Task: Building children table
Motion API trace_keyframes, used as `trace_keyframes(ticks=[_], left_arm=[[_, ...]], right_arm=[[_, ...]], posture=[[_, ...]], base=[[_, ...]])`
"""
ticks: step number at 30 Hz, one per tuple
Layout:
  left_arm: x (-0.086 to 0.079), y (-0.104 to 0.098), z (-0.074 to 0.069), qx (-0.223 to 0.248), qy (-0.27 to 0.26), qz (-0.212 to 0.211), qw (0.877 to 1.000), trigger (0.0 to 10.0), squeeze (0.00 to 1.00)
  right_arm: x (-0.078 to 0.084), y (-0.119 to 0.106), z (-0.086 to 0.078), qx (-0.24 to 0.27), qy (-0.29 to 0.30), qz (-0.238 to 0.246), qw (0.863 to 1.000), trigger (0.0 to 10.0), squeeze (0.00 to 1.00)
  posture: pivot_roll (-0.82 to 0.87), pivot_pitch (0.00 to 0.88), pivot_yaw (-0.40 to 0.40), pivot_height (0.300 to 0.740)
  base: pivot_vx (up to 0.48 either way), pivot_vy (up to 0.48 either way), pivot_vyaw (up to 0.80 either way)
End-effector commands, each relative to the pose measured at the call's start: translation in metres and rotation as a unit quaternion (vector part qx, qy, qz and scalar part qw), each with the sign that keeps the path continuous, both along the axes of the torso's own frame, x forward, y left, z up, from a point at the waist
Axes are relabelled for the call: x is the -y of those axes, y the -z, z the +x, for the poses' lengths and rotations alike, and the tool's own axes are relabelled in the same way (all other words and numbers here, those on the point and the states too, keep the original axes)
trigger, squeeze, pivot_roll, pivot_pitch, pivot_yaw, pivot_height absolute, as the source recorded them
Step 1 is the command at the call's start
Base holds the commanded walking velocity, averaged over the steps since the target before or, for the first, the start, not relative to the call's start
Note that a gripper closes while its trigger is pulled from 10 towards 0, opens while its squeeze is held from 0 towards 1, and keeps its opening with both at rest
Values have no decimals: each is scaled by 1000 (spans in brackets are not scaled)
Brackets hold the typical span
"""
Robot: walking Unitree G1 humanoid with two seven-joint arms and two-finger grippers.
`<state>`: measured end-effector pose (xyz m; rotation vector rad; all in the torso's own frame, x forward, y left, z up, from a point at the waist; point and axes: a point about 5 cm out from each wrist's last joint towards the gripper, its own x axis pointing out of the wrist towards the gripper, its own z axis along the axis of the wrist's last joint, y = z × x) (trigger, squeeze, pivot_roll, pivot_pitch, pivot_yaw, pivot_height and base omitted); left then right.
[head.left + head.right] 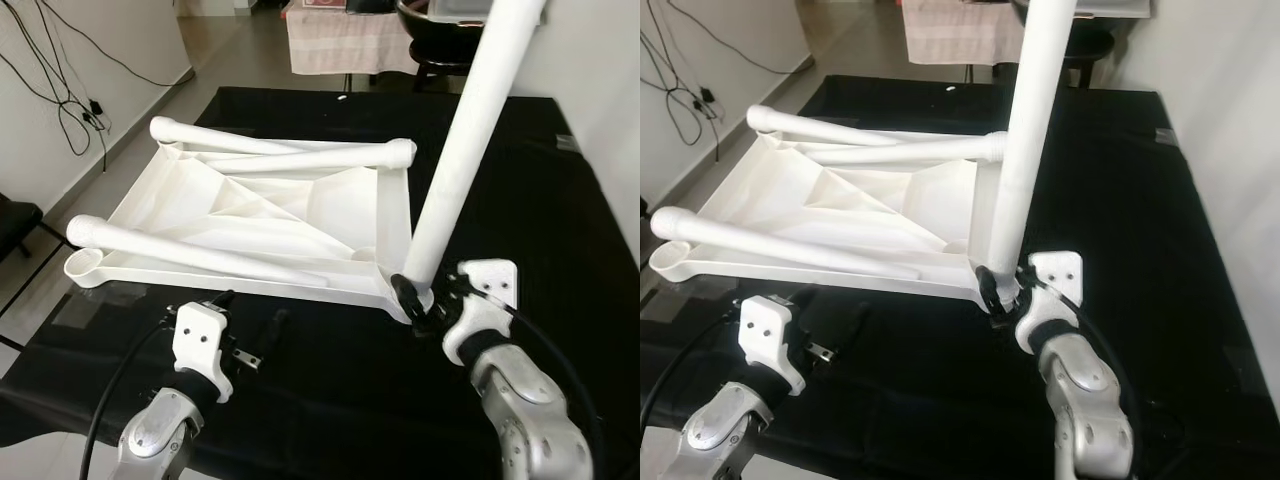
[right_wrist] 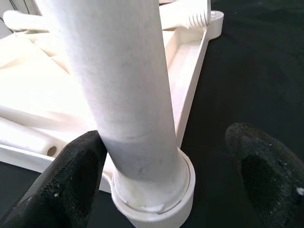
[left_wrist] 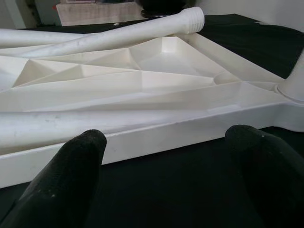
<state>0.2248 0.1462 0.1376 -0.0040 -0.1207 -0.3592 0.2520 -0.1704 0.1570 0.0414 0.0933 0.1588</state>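
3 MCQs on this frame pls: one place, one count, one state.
1. Where does the upright leg stand?
A. corner socket nearest the right gripper
B. far-left corner
C. on the floor

2. How many loose legs lie on the upside-down tabletop?
A. one
B. three
C. five

3. How do the jaws of the right gripper stand?
A. shut on the leg
B. open, one finger touching the leg
C. holding a cable

Answers: 1 A, its base sits in the near-right corner socket. 2 B, three white legs rest across the ribbed underside. 3 B, right wrist view shows the other finger well clear.
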Motion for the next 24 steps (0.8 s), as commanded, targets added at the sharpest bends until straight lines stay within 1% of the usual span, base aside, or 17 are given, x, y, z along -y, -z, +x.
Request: trace_keyframes(ticks=[1, 2, 3, 5, 7, 9, 10, 11, 12, 13, 14, 15, 18, 19, 21, 23, 24], left_arm=[[-4, 4, 0, -8, -4, 3, 1000, 10000, 0], [-4, 4, 0, -8, -4, 3, 1000, 10000, 0], [-6, 4, 3, -8, -13, 9, 1000, 10000, 0], [-6, 4, 3, -8, -13, 9, 1000, 10000, 0], [-10, 5, 8, -14, -36, 29, 999, 10000, 0], [-10, 5, 8, -14, -36, 29, 999, 10000, 0], [-11, 4, 9, -12, -47, 51, 997, 10000, 0], [-11, 4, 9, -12, -47, 51, 997, 10000, 0], [-10, 3, 8, -4, -54, 72, 996, 10000, 0], [-8, 1, 7, 7, -61, 89, 994, 10000, 0], [-8, 1, 7, 7, -61, 89, 994, 10000, 0], [-8, -2, 6, 17, -75, 97, 992, 10000, 0], [-13, -8, 4, 34, -136, 96, 985, 10000, 0], [-13, -8, 4, 34, -136, 96, 985, 10000, 0], [-15, -15, 1, 70, -171, 121, 975, 10000, 0], [-15, -15, 1, 70, -171, 121, 975, 10000, 0], [-15, -17, 0, 81, -182, 131, 971, 10000, 59]], right_arm=[[1, -3, -7, 19, -12, -4, 1000, 10000, 1000], [1, -3, -7, 19, -12, -4, 1000, 10000, 1000], [-2, 3, -16, 13, -50, -10, 999, 10000, 1000], [-2, 3, -16, 13, -50, -10, 999, 10000, 1000], [-11, 13, -30, -4, -132, -8, 991, 10000, 1000], [-11, 13, -30, -4, -132, -8, 991, 10000, 1000], [-18, 17, -37, -12, -190, -12, 982, 10000, 1000], [-18, 17, -37, -12, -190, -12, 982, 10000, 1000], [-23, 20, -41, -16, -228, -17, 973, 10000, 1000], [-27, 20, -42, -14, -253, -16, 967, 10000, 820], [-27, 20, -42, -14, -253, -16, 967, 10000, 820], [-30, 18, -40, -8, -266, -10, 964, 10000, 0], [-37, 11, -32, 5, -282, 16, 959, 10000, 0], [-37, 11, -32, 5, -282, 16, 959, 10000, 0], [-43, 10, -31, 10, -311, 26, 950, 10000, 0], [-43, 10, -31, 10, -311, 26, 950, 10000, 0], [-45, 11, -31, 11, -325, 26, 945, 10000, 0]], posture=[[-56, 84, 41, 740], [-56, 84, 41, 740], [-70, 76, 46, 740], [-70, 76, 46, 740], [-71, 70, 48, 740], [-71, 70, 48, 740], [-71, 69, 46, 740], [-71, 69, 46, 740], [-65, 63, 41, 740], [-60, 62, 37, 740], [-60, 62, 37, 740], [-55, 60, 34, 740], [-43, 55, 31, 740], [-43, 55, 31, 740], [-25, 50, 26, 740], [-25, 50, 26, 740], [-25, 50, 26, 740]], base=[[0, 0, 0], [0, 0, 0], [0, 0, 0], [0, 0, 0], [0, 0, 0], [0, 0, 0], [0, 0, 0], [0, 0, 0], [0, 0, 0], [0, 0, 0], [0, 0, 0], [0, 0, 0], [0, 0, 0], [0, 0, 0], [0, 0, 0], [0, 0, 0], [0, 0, 0]])
